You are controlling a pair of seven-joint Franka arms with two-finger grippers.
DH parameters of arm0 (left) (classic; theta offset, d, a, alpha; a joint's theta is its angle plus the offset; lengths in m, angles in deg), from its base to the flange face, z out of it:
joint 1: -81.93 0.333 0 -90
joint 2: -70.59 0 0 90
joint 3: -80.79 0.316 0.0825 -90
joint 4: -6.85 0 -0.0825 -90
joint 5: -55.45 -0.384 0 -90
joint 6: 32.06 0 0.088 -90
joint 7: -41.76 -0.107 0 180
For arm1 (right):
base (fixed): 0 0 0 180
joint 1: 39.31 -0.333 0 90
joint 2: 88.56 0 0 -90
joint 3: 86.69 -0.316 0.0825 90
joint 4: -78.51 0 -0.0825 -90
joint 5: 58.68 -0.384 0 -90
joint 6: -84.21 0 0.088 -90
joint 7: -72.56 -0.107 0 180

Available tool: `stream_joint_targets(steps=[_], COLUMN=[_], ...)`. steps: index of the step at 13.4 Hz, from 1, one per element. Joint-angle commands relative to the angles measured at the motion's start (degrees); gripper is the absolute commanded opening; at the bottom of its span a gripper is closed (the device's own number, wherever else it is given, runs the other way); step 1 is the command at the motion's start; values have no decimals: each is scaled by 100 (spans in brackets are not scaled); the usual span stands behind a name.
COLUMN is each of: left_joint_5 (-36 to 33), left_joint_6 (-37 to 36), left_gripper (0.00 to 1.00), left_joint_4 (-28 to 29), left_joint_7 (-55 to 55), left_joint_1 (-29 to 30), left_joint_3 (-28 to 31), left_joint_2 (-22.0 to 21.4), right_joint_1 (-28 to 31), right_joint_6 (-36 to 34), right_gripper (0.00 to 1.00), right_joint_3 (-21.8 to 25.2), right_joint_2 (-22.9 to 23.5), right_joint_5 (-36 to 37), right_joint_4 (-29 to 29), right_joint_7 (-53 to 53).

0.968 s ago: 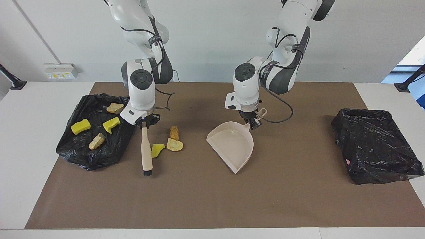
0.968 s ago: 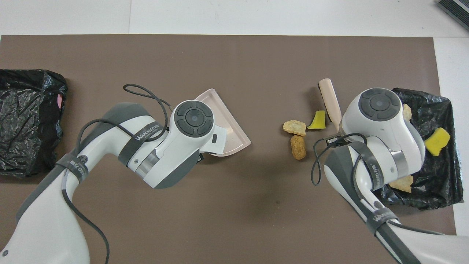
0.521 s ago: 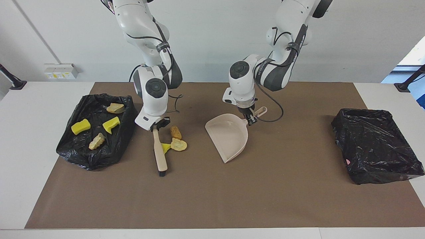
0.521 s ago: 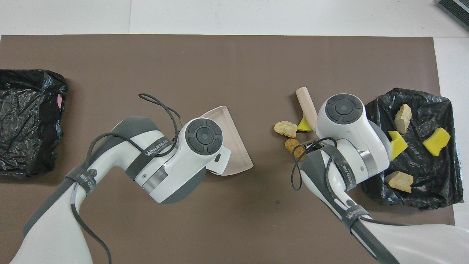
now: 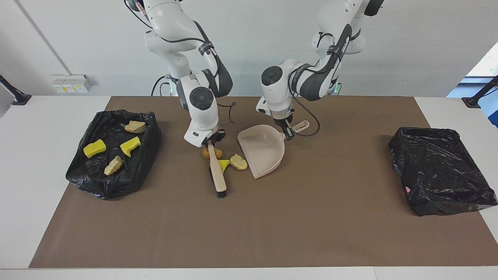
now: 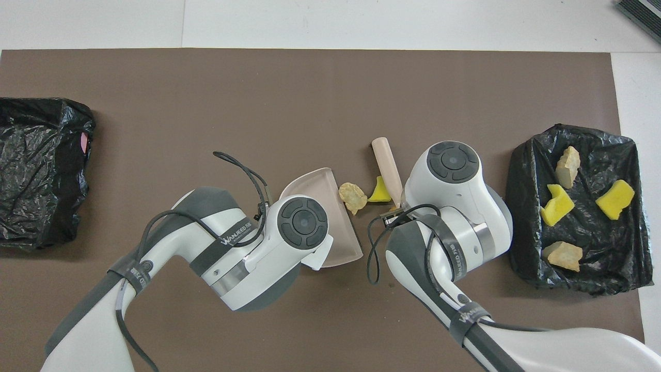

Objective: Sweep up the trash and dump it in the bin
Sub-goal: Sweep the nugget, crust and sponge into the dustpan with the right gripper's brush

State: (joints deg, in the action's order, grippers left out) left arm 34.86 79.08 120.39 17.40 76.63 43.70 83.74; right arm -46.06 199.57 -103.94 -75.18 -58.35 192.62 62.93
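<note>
On the brown mat (image 5: 249, 233) over a white table (image 5: 35, 163) (white wall behind), the right gripper (image 5: 210, 139) clamps the brush (image 5: 218, 175) and the left gripper (image 5: 288, 133) the dustpan (image 5: 261, 149).

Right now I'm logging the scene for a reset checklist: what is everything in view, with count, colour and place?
Scraps on the mat: three; orange-brown lump, yellow bit, beige chunk; between brush and dustpan.
Scraps on the bag: four; two yellow, two beige; on the black bag at the right arm's end.
Brush: one, beige with dark bristles; beside the loose scraps.
Dustpan: one, beige; mid-table, mouth toward the scraps.
Black bag: one; right arm's end.
Bin: one, black-lined; left arm's end.
Mat: one, brown; covers the white table.
Right claw: shut on the brush.
Left claw: shut on the dustpan's handle.
</note>
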Motion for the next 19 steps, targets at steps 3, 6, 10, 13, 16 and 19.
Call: stream_joint_targets(steps=[3,6,10,13,16,19], left_joint_5=[-6,11,64,64,64,64], left_joint_6=[145,215,224,224,215,224], left_gripper=[0,0,0,0,0,0], left_joint_4=[449,476,485,485,485,485], left_joint_7=[-147,-147,-147,-147,-147,-147], left_joint_1=[82,170,187,187,187,187], left_joint_3=[-35,-35,-35,-35,-35,-35], left_joint_2=[-339,-340,-340,-340,-340,-340], right_joint_1=[7,7,165,621,1121,1430], right_joint_6=[188,250,-538,-1217,-1148,-1130], right_gripper=[0,0,0,0,0,0], right_joint_3=[-418,-525,-438,-402,-419,-420], right_joint_2=[16,-19,-799,-1205,-1627,-1786], right_joint_5=[-1033,-1691,-1659,-645,509,600], right_joint_4=[-12,-99,-231,-109,636,998], right_joint_7=[57,180,84,66,153,549])
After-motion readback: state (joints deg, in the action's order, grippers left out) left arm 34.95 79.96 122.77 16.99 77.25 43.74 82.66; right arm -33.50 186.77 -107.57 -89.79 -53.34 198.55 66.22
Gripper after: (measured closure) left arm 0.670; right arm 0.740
